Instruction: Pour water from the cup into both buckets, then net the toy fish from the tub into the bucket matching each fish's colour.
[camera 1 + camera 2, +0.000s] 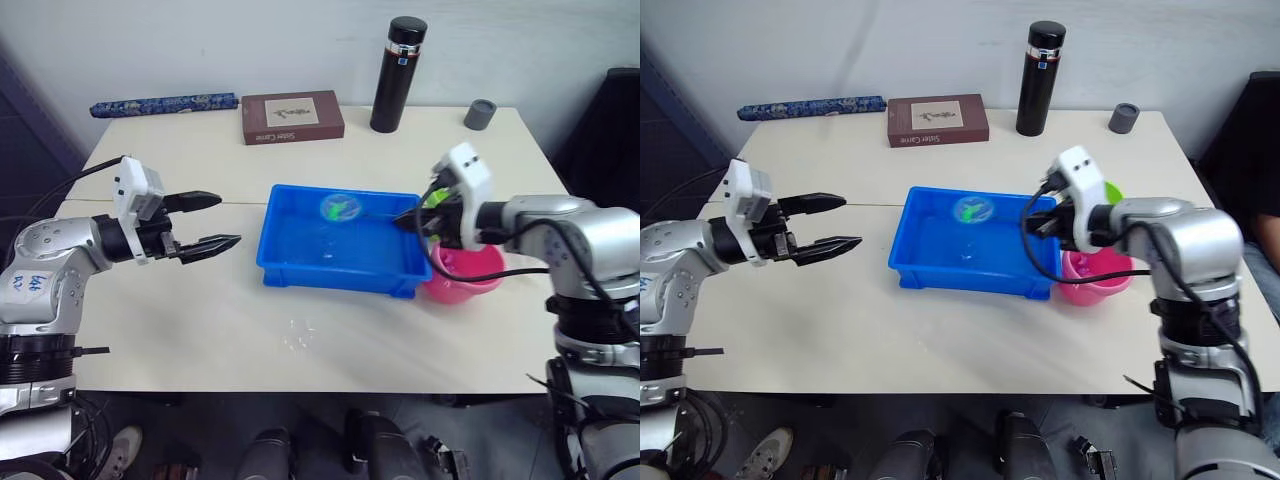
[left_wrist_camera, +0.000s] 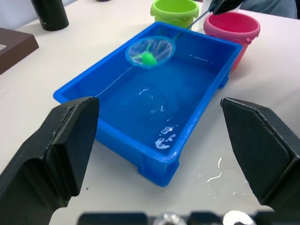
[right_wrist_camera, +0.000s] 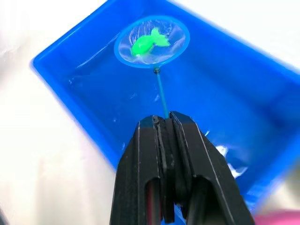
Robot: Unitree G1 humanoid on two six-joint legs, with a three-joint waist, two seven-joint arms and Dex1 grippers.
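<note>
The blue tub (image 1: 335, 275) sits mid-table with water in it. My right gripper (image 1: 412, 218) is at its right end, shut on the net's thin handle (image 3: 161, 96). The net's light-blue hoop (image 3: 152, 41) hangs over the far side of the tub with a green toy fish (image 3: 149, 43) lying in its mesh. The pink bucket (image 1: 465, 275) stands against the tub's right end. Behind it is the lime green bucket (image 2: 174, 10), partly hidden by my right wrist in the head views. My left gripper (image 1: 228, 220) hovers open and empty left of the tub. The cup is to the right of the buckets.
Along the far edge of the table are a tall black flask (image 1: 398, 75), a small grey cup (image 1: 480, 113), a brown box (image 1: 292, 117) and a blue patterned roll (image 1: 163, 103). Water drops (image 1: 298, 335) lie on the table in front of the tub.
</note>
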